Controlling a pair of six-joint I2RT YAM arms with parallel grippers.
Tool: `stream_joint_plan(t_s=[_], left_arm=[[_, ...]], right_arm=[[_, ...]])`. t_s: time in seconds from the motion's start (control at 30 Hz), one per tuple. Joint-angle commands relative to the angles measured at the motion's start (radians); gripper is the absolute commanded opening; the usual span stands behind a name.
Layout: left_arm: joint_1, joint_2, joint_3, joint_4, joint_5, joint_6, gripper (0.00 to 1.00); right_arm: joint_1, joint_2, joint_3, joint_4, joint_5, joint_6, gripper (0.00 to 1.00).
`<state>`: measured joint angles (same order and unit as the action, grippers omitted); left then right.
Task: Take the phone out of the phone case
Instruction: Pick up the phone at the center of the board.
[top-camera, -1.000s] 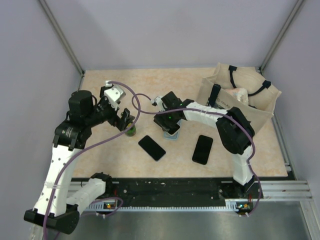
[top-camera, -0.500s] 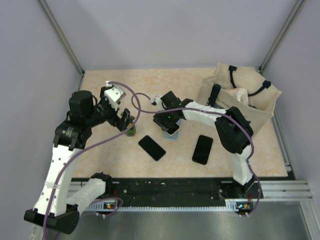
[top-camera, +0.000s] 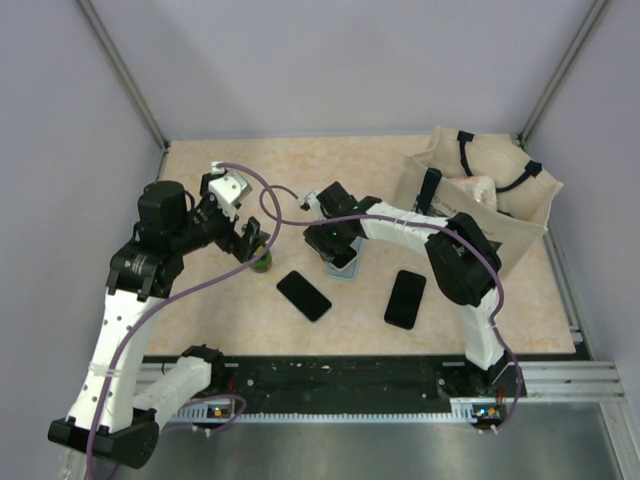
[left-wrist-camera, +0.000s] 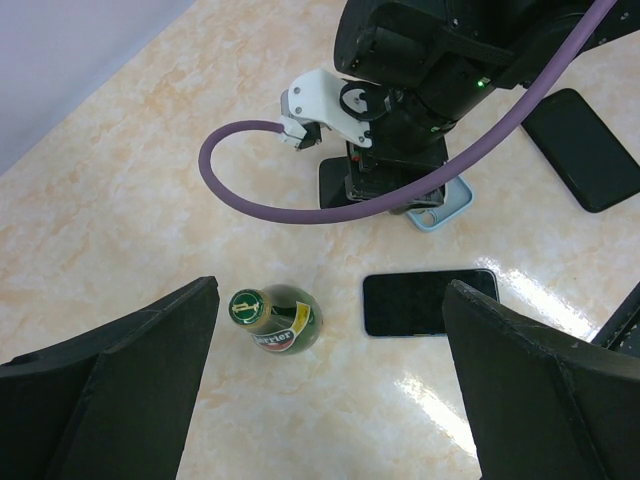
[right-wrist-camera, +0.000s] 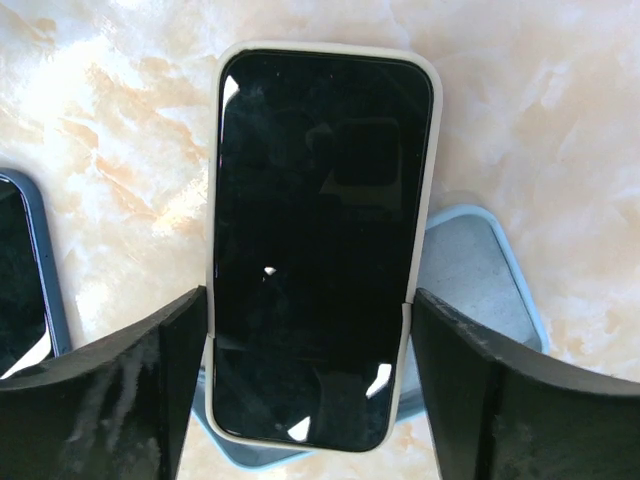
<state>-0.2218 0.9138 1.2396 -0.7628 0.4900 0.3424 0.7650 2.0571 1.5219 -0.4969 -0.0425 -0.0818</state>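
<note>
Right gripper (right-wrist-camera: 310, 305) clamping the phone (right-wrist-camera: 320, 200) over a blue case (right-wrist-camera: 470, 275)

Well behind this gripper, back along its arm, the cloth bag (top-camera: 480, 215) is holding a pale bundle (top-camera: 478, 188). The phone is lying askew across the case, not seated in it. The left gripper (left-wrist-camera: 328, 295) is hanging wide apart above a green bottle (left-wrist-camera: 285, 322).

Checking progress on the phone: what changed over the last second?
The right gripper shifted slightly left, its fingers against the phone over the blue case. The left gripper, bottle and two loose phones stayed put.
</note>
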Motion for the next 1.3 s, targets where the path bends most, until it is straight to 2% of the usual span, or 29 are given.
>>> stream_joint_plan(t_s=[0.0, 0.3, 0.57, 0.63, 0.8, 1.03, 1.27], left_arm=[[0.007, -0.012, 0.003, 0.026, 0.009, 0.003, 0.99], [0.007, -0.015, 0.009, 0.023, 0.007, 0.004, 0.99], [0.007, -0.016, 0.014, 0.020, 0.005, 0.006, 0.99], [0.007, -0.016, 0.014, 0.020, 0.005, 0.004, 0.99], [0.007, -0.015, 0.012, 0.028, 0.004, 0.001, 0.99], [0.009, -0.018, 0.017, 0.039, -0.010, -0.019, 0.99], [0.016, -0.020, 0.015, 0.066, -0.018, -0.059, 0.99]], right_arm=[[0.014, 0.074, 0.026, 0.057, 0.038, 0.004, 0.84], [0.023, 0.080, 0.049, 0.049, 0.072, -0.004, 0.85], [0.023, 0.071, 0.035, 0.034, 0.089, -0.009, 0.78], [0.023, 0.061, 0.027, 0.034, 0.086, -0.010, 0.72], [0.023, 0.023, 0.029, 0.032, 0.081, -0.015, 0.46], [0.007, -0.061, 0.080, 0.000, 0.059, -0.027, 0.16], [-0.027, -0.161, 0.103, -0.019, 0.017, -0.038, 0.00]])
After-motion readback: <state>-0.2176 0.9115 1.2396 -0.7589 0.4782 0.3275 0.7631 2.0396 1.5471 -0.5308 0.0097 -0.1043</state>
